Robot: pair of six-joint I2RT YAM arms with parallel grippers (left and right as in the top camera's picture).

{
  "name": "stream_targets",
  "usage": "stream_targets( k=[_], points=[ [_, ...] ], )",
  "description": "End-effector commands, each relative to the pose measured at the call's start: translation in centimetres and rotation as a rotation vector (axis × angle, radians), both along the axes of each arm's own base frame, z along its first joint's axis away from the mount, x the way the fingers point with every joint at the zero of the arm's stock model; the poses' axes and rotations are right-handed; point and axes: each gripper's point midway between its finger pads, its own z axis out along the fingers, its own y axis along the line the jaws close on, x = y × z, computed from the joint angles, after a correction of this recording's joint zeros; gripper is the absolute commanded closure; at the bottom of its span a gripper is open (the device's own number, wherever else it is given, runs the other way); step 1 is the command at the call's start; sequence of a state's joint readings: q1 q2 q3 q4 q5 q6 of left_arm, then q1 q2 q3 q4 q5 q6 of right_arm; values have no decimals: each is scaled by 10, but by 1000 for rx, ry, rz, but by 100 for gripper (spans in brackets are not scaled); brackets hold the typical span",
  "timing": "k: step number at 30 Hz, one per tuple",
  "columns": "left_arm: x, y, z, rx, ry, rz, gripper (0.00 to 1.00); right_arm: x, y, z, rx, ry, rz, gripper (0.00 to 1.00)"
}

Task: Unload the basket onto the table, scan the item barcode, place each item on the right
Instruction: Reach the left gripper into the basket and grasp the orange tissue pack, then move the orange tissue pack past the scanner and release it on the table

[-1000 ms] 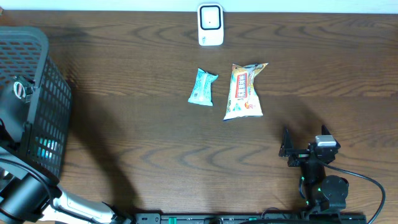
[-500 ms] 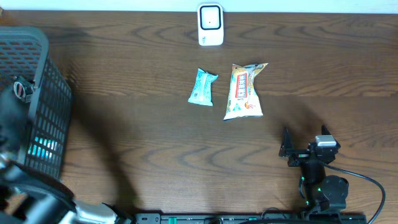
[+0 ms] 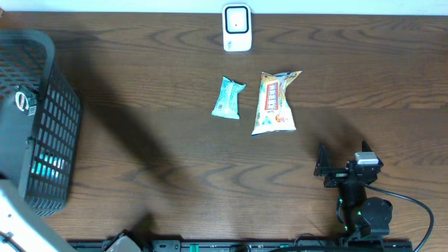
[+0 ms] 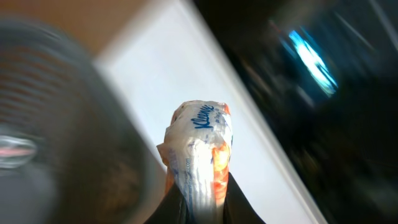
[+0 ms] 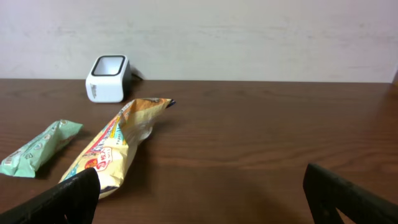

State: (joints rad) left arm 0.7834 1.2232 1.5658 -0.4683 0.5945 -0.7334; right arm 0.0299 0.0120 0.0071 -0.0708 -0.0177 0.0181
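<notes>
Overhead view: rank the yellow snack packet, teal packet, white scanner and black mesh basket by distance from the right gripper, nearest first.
From the right gripper:
1. Yellow snack packet, table centre.
2. Teal packet, just left of it.
3. White scanner, far edge.
4. Black mesh basket, far left.

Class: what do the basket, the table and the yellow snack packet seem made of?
Basket: black grid mesh, probably plastic or coated wire. Table: dark wood or laminate, grain lines visible. Yellow snack packet: glossy printed film, crinkled, with crimped ends.
</notes>
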Motion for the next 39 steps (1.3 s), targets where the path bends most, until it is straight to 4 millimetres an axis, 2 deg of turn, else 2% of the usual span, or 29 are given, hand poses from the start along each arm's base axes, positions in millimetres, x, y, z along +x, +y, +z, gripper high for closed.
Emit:
stream_targets(
  k=[1, 4, 8, 10, 13, 16, 20, 22, 27, 31, 33, 35, 36, 39],
  points=[
    [38, -85, -4, -31, -1, -335, 92, 0, 1, -1, 10, 2, 0, 1],
    [64, -146, -20, 25, 37, -536, 92, 0, 1, -1, 10, 2, 0, 1],
    [89, -233, -61, 138, 122, -816, 93, 0, 1, -1, 10, 1, 0, 1],
    [98, -266, -88, 194, 177, -916, 92, 0, 1, -1, 10, 2, 0, 1],
    [111, -299, -134, 252, 292, -982, 93, 0, 1, -1, 10, 2, 0, 1],
    [123, -317, -182, 309, 426, -988, 93, 0, 1, -1, 10, 2, 0, 1],
    [135, -317, -256, 430, 673, -877, 93, 0, 1, -1, 10, 2, 0, 1],
    [137, -319, -282, 482, 751, -859, 92, 0, 1, -1, 10, 1, 0, 1],
    [132, -343, -338, 532, 873, -929, 92, 0, 1, -1, 10, 2, 0, 1],
    [124, -360, -375, 540, 950, -979, 91, 0, 1, -1, 10, 1, 0, 1],
    [121, -365, -390, 543, 980, -997, 71, 0, 1, -1, 10, 2, 0, 1],
    [118, -368, -398, 545, 997, -1008, 68, 0, 1, -1, 10, 1, 0, 1],
    [118, -369, -400, 546, 1002, -1010, 61, 0, 1, -1, 10, 1, 0, 1],
    [120, -369, -396, 547, 986, -1006, 57, 0, 1, -1, 10, 1, 0, 1]
  ],
)
